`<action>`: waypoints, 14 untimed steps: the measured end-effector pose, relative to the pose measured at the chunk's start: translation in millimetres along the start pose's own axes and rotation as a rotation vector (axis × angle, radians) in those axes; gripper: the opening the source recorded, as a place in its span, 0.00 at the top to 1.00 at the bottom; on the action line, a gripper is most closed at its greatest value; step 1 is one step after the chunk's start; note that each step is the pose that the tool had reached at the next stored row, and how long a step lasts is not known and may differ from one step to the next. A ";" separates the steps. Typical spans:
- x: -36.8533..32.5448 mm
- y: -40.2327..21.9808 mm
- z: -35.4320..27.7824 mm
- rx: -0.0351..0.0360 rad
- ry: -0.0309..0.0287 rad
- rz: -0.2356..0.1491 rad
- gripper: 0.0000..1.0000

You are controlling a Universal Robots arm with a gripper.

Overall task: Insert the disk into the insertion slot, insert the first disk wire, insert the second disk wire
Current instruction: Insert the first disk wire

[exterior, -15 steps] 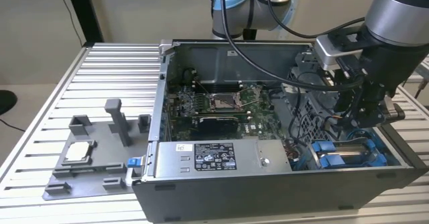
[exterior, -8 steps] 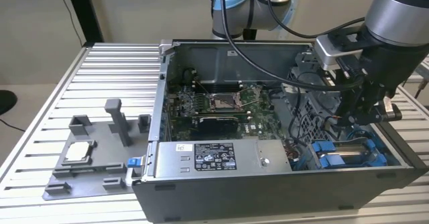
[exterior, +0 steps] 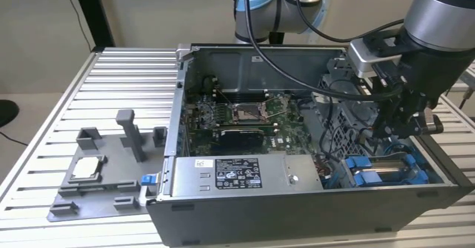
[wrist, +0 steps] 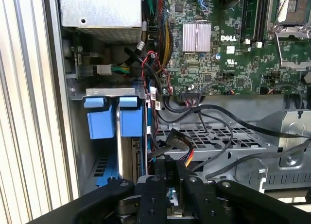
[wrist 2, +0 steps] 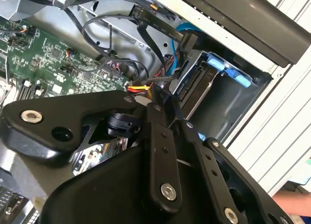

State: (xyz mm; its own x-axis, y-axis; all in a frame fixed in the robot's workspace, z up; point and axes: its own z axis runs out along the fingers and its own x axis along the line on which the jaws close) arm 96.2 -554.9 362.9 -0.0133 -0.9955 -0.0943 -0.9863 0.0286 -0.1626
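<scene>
At four o'clock in the open grey metal case [exterior: 297, 212], the blue-framed silver disk [exterior: 387, 169] sits in its grey insertion slot [wrist 2: 228, 107]; the black gripper [wrist: 178, 162], jaws narrow, pinches a black wire plug [wrist: 176, 139] (first wire, probably), needing square alignment

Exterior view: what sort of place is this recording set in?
Probably a robotics lab workbench for computer assembly: an open computer case lies on a slatted metal table, a grey fixture plate sits beside it, and the gripper reaches into the case.
</scene>
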 end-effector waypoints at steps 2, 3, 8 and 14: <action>0.0 0.0 0.0 0.0000 0.0000 0.000 1.00; 0.0 0.0 0.0 0.0000 0.0000 0.000 1.00; 0.0 -5.8 0.9 -0.0087 0.0005 0.002 1.00; 5.8 -16.6 2.2 -0.0379 0.0014 0.004 1.00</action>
State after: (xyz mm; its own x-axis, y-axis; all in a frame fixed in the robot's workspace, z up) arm 112.8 -561.0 362.9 -0.0177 -0.9955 -0.0936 -0.9917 0.0294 -0.1248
